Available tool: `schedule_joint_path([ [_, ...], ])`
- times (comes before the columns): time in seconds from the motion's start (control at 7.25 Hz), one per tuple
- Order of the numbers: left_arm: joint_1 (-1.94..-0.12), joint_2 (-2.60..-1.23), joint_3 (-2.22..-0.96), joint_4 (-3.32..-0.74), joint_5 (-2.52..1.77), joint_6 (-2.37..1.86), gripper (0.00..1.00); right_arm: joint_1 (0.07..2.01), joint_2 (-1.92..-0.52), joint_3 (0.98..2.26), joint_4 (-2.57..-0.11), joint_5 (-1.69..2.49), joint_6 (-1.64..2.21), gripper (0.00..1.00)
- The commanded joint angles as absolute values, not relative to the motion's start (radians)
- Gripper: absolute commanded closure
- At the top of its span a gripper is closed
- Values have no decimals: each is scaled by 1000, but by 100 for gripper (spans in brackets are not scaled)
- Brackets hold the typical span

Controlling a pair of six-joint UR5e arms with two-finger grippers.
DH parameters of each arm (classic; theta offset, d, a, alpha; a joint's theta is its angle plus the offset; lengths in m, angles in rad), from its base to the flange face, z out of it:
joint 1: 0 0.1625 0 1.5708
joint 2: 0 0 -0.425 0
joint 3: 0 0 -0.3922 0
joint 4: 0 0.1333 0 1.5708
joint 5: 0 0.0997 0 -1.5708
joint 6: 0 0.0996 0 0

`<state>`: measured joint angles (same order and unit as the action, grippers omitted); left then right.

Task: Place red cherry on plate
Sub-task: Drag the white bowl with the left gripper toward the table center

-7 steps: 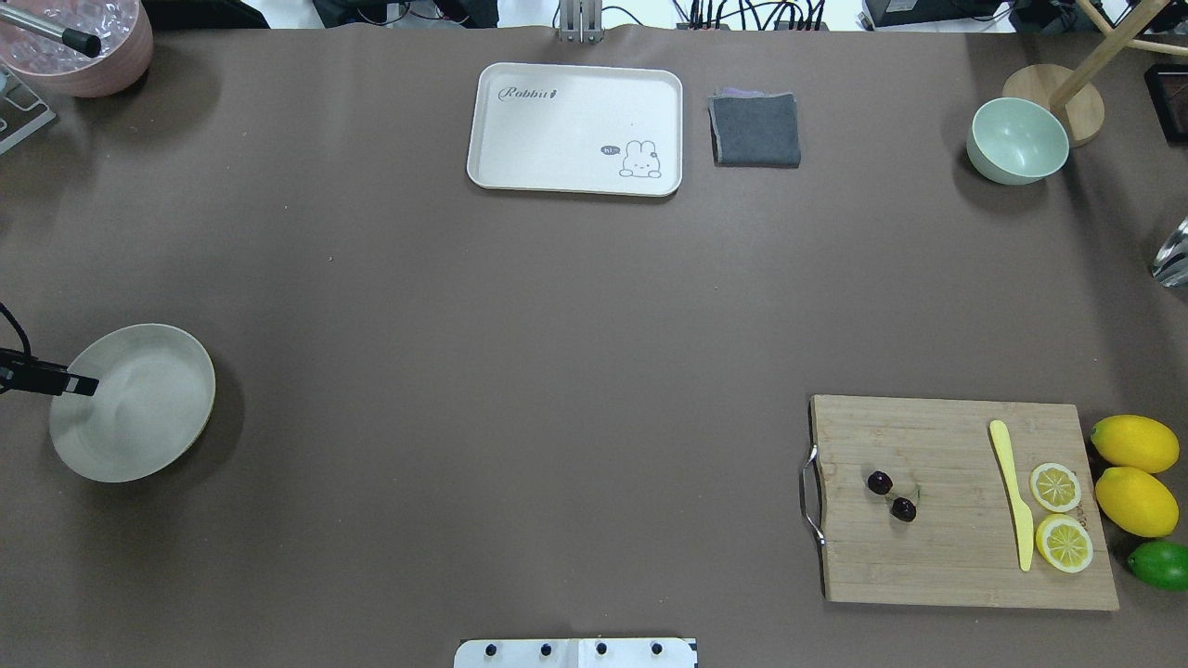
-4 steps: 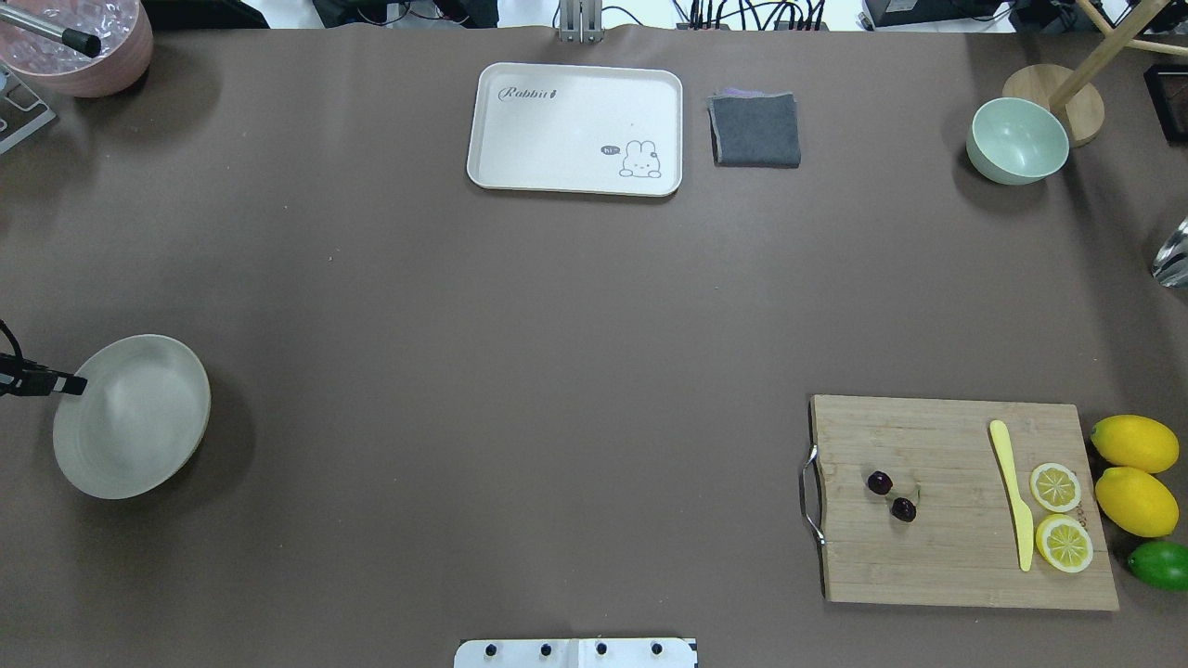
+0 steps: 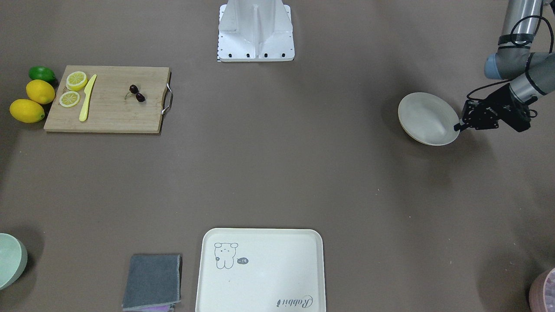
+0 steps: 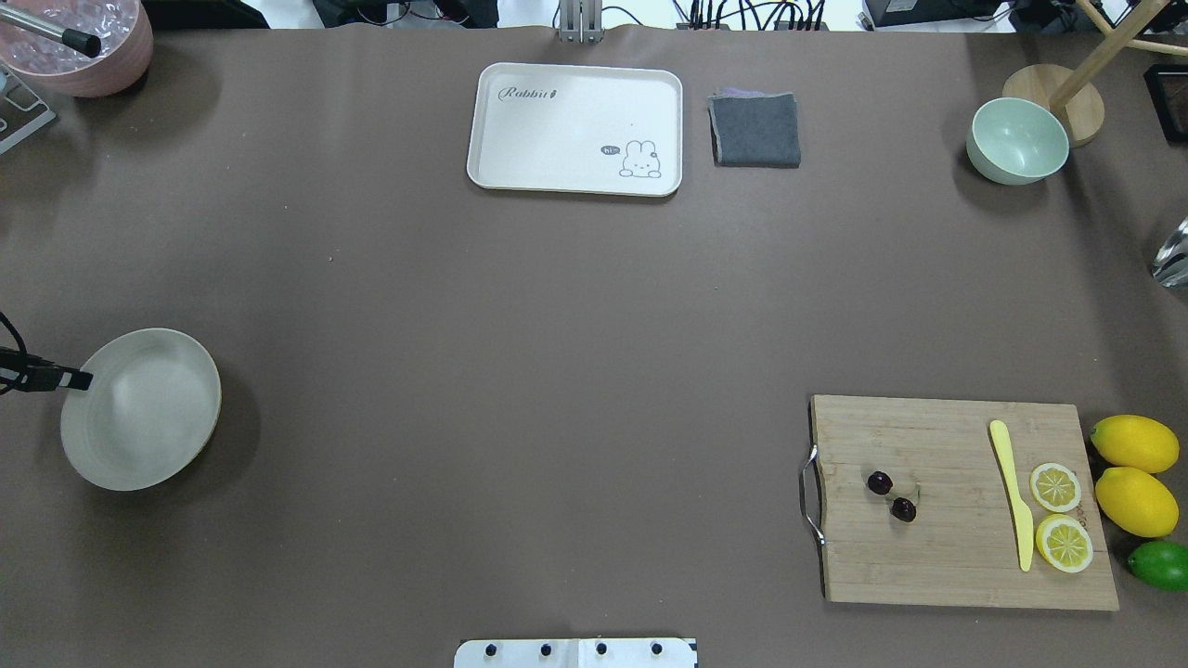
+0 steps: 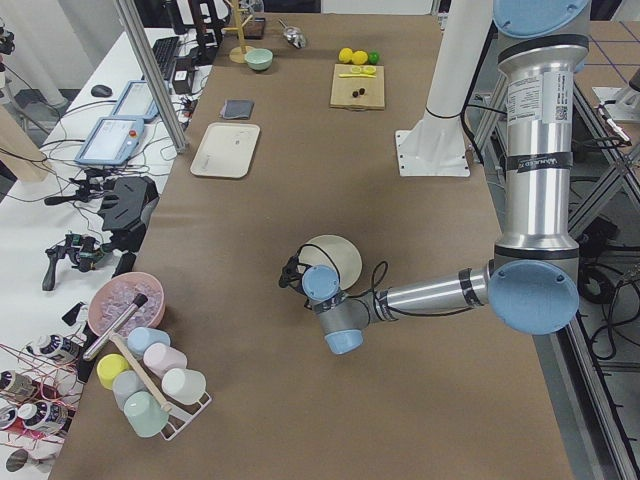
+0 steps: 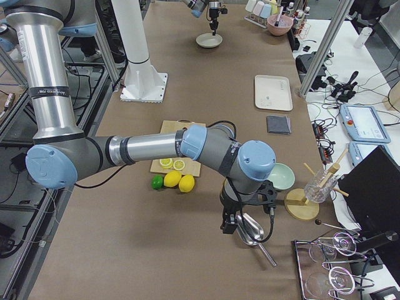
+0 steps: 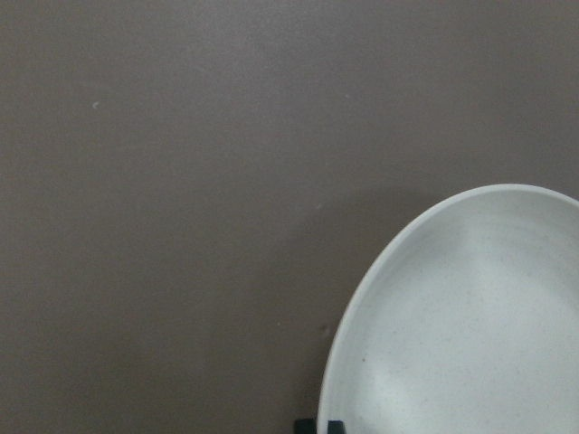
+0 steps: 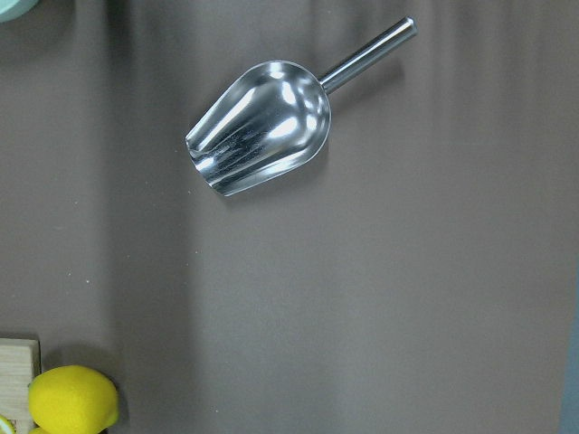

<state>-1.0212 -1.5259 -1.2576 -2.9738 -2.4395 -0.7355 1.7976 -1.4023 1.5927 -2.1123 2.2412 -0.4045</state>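
Pinching the plate (image 4: 139,408) by the rim on its side away from the fruit, the left fingers (image 4: 79,379) are closed on it. We are judging from the low grip that the dish is still resting on the surface (image 4: 520,371).

We are reading the step as carrying the plate toward the fruit. For that we are wanting a firm bite on the rim and a level wrist (a shallow dish held by one edge is prone to drooping). We are also wanting a slow sweep across the bare middle and a landing just beside the cutting board (image 4: 928,557), on its handle side.

The two red cherries are lying on that board, well apart from the plate, at the opposite end of the surface. A yellow knife (image 4: 1012,501) and two lemon slices (image 4: 1056,487) are sharing the board, with two lemons (image 4: 1134,443) and a lime (image 4: 1160,564) just off its edge.

The right fingers (image 6: 227,224) are hanging over a metal scoop (image 8: 262,127) past the fruit; we cannot tell whether they are open or closed.

Farther out, a rabbit tray (image 4: 557,121), a folded grey cloth (image 4: 756,130) and a mint bowl (image 4: 1018,139) are lining the operators' side. Cables, tablets and a rack of cups (image 5: 150,385) are crowding the room beyond.
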Motion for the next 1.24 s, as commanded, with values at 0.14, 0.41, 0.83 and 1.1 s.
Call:
schedule_joint_path([
  [0.14, -1020, -1661, -1330, -2889, -2572, -1022, 100, 1801, -1402, 1592, -2112, 2241, -403, 0],
  [0.41, -984, -1754, -1359, -2841, -2559, -1157, 100, 1801, -1401, 1586, -2112, 2241, -402, 0],
  [0.83, -800, -1859, -1507, -2545, -2305, -1180, 100, 1801, -1397, 1582, -2112, 2253, -399, 0],
  [1.1, -712, -1936, -1540, -2417, -2184, -1186, 100, 1798, -1396, 1580, -2112, 2253, -396, 0],
])
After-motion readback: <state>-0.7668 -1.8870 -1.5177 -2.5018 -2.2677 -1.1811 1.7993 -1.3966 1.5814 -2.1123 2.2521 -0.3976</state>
